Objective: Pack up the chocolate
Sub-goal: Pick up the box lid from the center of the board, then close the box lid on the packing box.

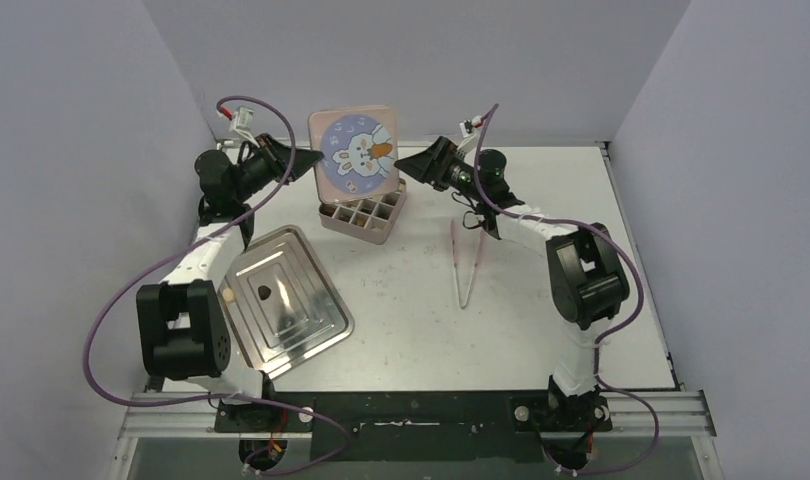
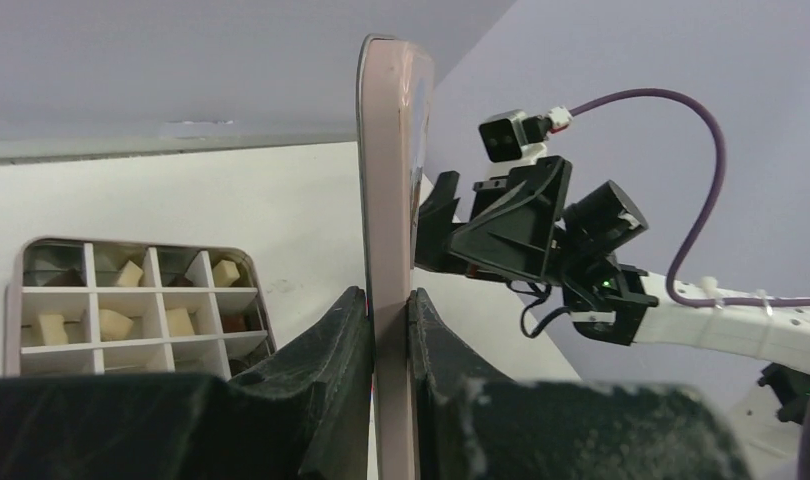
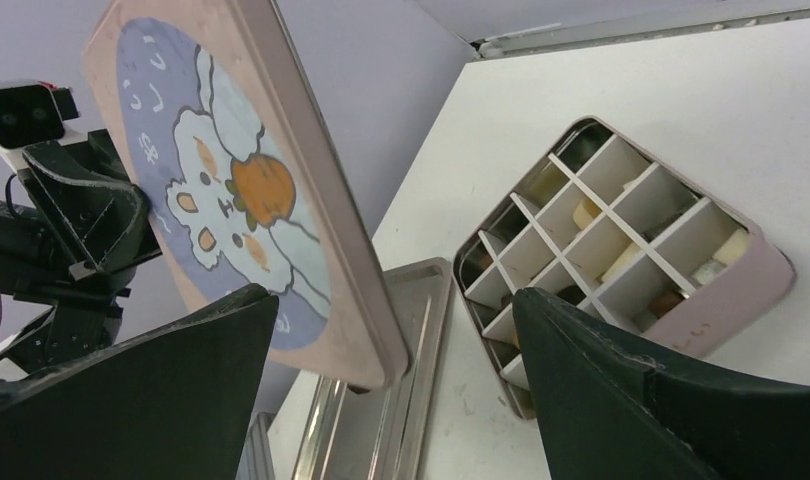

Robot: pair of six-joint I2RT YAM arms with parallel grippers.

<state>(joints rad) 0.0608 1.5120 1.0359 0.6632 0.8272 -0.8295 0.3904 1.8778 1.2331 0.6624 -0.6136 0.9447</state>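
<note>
Clamping lid: left tool | right tool: wide, empty | tin: chocolate in cells | tray: two pieces

tin: on the worktop, middle of its far part.
in the tin: chocolate in several compartments.
lid: upright above the tin's far side, left edge clamped in the left gripper; right gripper just to its right.
tray: near-left of the tin, by the worktop's left edge.
on the tray: one chocolate piece at the middle, another at the left rim.
tweezers: flat on the worktop, right of the tin.
</note>
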